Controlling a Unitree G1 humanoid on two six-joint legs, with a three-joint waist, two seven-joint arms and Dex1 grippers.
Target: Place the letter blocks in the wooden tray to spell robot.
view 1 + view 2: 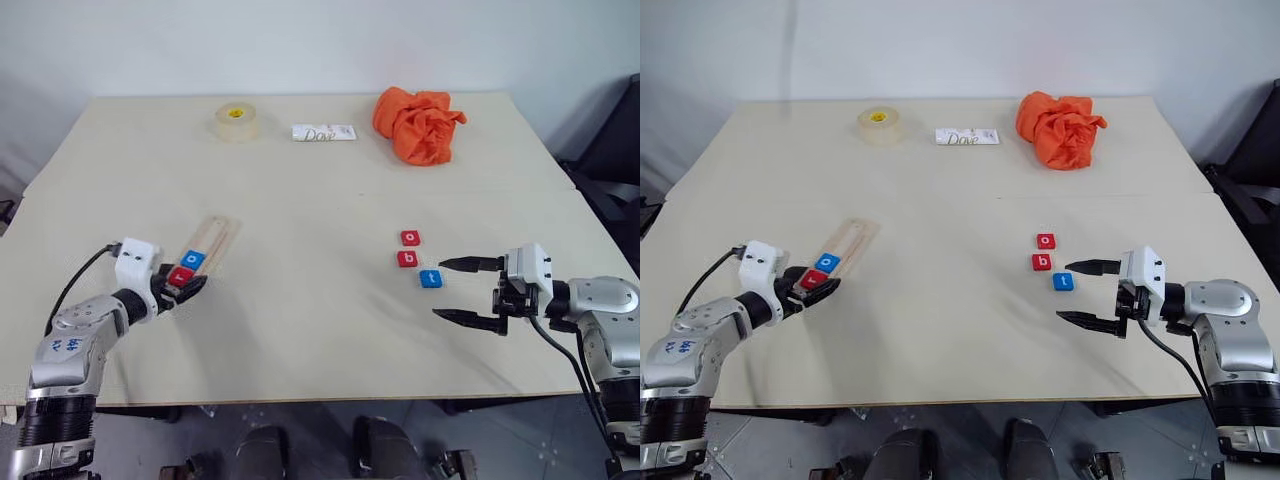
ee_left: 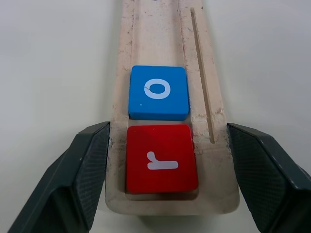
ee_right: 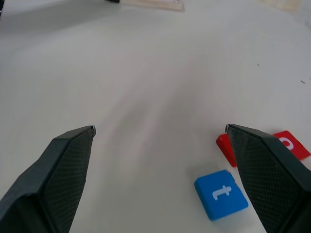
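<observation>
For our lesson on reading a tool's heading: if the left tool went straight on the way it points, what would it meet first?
The left tool straddles the wooden tray, open. Straight on, it would likely meet the tray's near end, where the red r block lies, with the blue o block beyond it.

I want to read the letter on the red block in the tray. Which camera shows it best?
The left wrist view: the red r block sits large at the wooden tray's end, below the blue o block, between the left claw's fingers. Both eye views show it small and partly hidden by that claw.
</observation>
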